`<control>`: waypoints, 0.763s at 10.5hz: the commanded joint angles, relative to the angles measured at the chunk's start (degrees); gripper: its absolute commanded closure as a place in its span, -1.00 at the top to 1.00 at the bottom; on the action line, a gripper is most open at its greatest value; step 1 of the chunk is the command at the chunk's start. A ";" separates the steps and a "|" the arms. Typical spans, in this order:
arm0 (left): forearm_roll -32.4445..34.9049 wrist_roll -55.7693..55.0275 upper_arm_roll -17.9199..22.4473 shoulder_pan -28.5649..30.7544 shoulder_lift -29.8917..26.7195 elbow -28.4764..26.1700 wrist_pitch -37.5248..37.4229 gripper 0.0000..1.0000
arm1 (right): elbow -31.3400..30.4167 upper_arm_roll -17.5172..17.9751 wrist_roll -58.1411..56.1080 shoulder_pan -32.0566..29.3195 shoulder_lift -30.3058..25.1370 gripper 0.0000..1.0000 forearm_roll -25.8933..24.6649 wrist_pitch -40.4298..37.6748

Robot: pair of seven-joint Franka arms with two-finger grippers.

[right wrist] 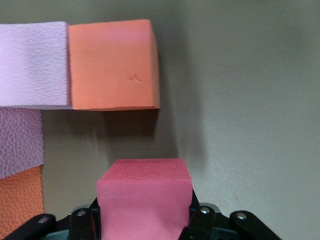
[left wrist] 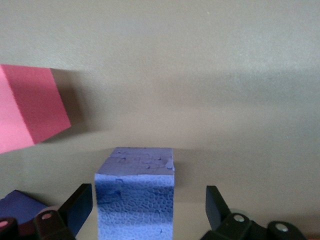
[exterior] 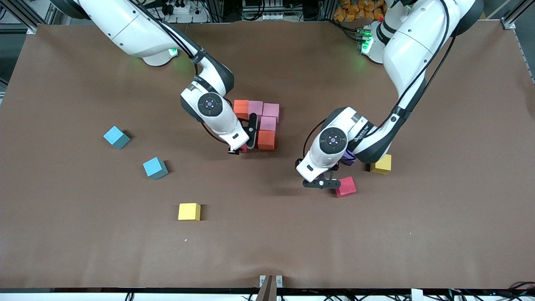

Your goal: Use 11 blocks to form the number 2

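Note:
Five cubes stand joined mid-table. The farthest row is orange, pink and pink. Nearer follow a pink and an orange. My right gripper is shut on a red cube. It holds it low beside that nearer orange cube, toward the right arm's end, with a gap between. My left gripper is open around a light blue-violet cube on the table, hidden in the front view. Another red cube lies beside it. A purple cube shows partly under the left wrist.
A yellow cube lies near the purple one. Another yellow cube lies nearer the front camera, toward the right arm's end. Two blue-green cubes lie farther toward that end.

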 commanded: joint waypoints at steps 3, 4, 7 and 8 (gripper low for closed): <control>-0.81 0.70 0.05 0.68 -0.22 -1.70 0.73 1.00 | -0.57 0.66 4.15 1.24 1.43 -0.37 -4.76 2.58; -0.81 0.61 0.05 0.86 -0.22 -1.88 0.73 1.00 | -0.31 0.75 4.77 1.94 1.78 -0.37 -4.93 2.58; -0.99 -0.53 0.22 0.42 0.39 -1.79 0.73 1.00 | 0.65 0.84 5.56 2.38 2.57 -0.37 -5.37 2.76; -0.99 -0.53 0.22 0.42 0.48 -1.71 0.73 1.00 | 0.83 0.84 8.09 2.64 3.01 -0.37 -5.72 2.76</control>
